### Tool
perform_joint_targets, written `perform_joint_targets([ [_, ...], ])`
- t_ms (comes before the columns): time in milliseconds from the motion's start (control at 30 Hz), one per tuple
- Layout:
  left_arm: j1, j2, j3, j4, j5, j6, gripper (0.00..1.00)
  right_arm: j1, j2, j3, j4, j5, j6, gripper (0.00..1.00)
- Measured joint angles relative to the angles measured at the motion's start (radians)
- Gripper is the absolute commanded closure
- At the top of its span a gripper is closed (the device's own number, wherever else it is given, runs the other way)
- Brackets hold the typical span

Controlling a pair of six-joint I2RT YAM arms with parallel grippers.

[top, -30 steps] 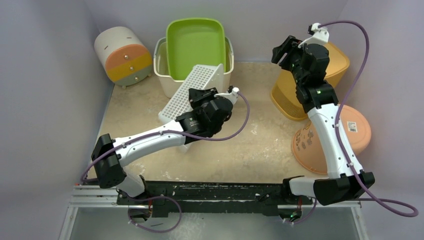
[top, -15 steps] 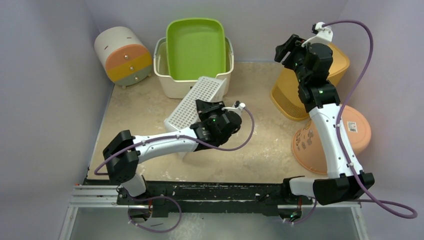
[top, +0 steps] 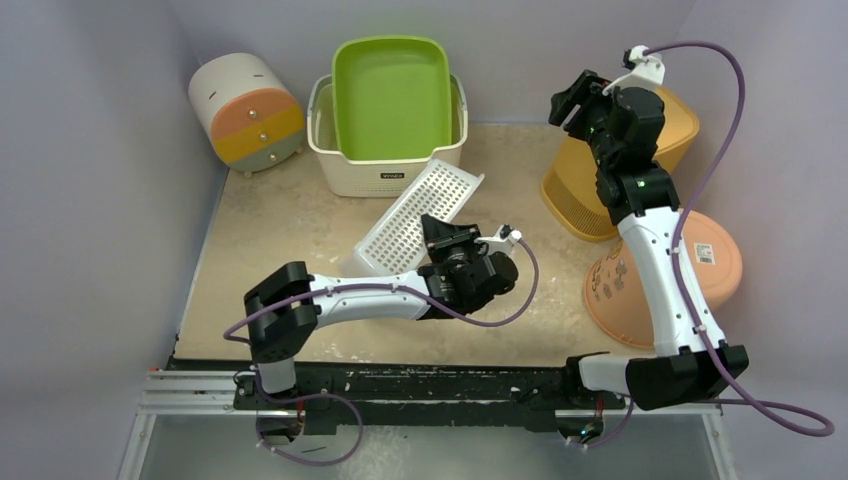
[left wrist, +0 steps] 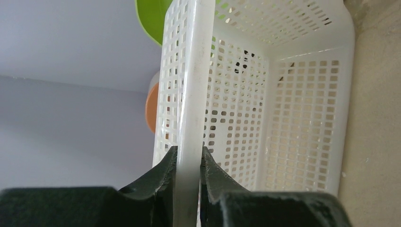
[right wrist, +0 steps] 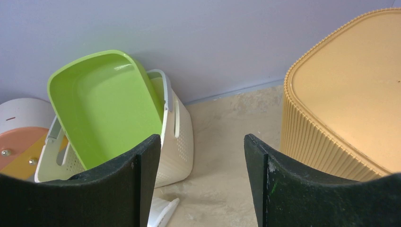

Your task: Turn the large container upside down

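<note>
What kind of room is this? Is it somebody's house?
Probably not; it looks like a robot test booth. A left arm and a right arm are bolted to a rail at the table edge, plain walls box it in, and a white mesh basket and green tub seem to be props.

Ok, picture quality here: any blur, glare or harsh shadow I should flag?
Top external: even, soft light, sharp, no glare. Left wrist: white mesh basket crowds the frame, its clamped rim soft and bright. Right wrist: own dark fingers underexposed; green tray behind is crisp.
</note>
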State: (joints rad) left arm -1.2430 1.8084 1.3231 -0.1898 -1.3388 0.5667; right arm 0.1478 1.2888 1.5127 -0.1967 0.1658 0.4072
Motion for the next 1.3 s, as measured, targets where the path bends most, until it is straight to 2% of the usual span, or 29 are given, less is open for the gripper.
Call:
perform_joint_targets([
  [300, -0.031, 0.04, 0.023, -0.016, -0.003, -0.104, 1.0, -0.004, 0.0, -0.018, 0.0, 0.0, 0.0, 0.32],
  [367, -0.042, 0.047, 0.026, -0.022, -0.003, -0.127, 0.91, -0.004, -0.002, -0.021, 0.0, 0.0, 0.0, 0.32],
  [500, -0.056, 0.06, 0.034, -0.026, 0.0, -0.164, 0.85, -0.004, -0.002, -0.026, 0.0, 0.001, 0.0, 0.32],
  [667, -0.073, 0.082, 0.042, -0.011, 0.029, -0.237, 0.65, -0.005, -0.009, -0.032, -0.001, 0.002, -0.001, 0.32],
  [967, -0.089, 0.201, 0.042, -0.01, 0.188, -0.388, 0.6, -0.005, -0.041, -0.044, -0.001, 0.019, -0.027, 0.31],
  [1133, -0.089, 0.211, 0.048, -0.004, 0.225, -0.418, 0.5, -0.01, -0.054, -0.057, -0.001, 0.026, -0.034, 0.31],
  [1300, -0.089, 0.241, 0.053, 0.026, 0.343, -0.478, 0.5, -0.011, -0.06, -0.072, -0.002, 0.027, -0.037, 0.31],
])
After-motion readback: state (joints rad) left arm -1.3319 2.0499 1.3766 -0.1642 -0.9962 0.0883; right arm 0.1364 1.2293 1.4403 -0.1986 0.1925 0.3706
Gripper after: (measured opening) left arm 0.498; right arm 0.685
